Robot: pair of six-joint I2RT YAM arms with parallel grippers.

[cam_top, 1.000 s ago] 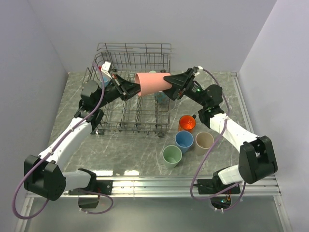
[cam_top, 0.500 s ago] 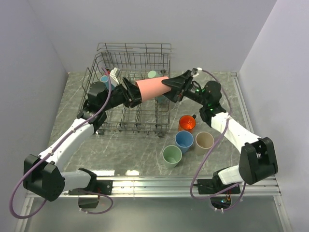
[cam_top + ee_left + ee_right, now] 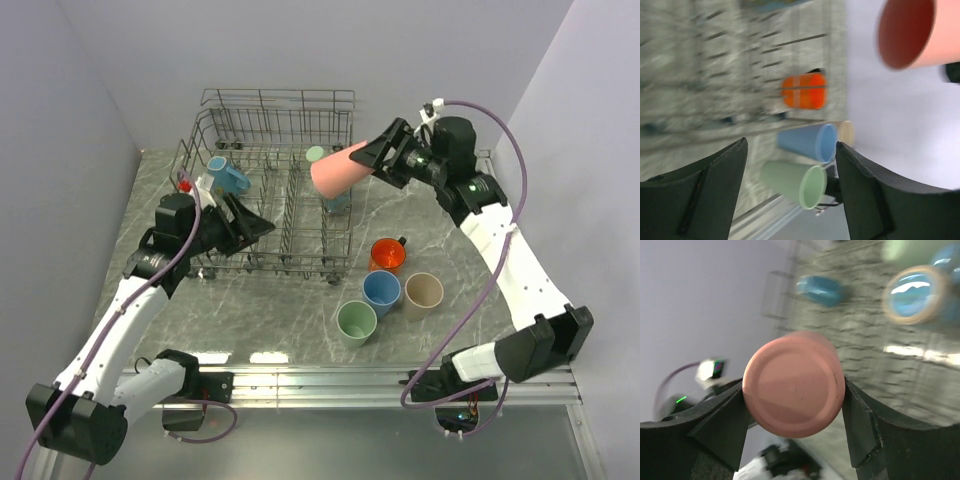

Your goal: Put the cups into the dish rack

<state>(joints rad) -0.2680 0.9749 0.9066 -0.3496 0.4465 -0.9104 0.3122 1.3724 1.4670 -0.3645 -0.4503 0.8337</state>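
Four cups wait right of centre toward the near edge of the table: green cup, blue cup, beige cup, orange mug. The left gripper hangs over the near left part of the dish rack, fingers apart and empty. Toward the far edge, the right gripper is clamped on the closed end of the tilted pink cup. Hazard: lowered as it is, the pink cup would likely strike the seated cup beneath it or jam on the tines.

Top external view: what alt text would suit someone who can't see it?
The right gripper holds a pink cup tilted above the dish rack; the left gripper hangs open over its front. Four cups stand on the table beside it.
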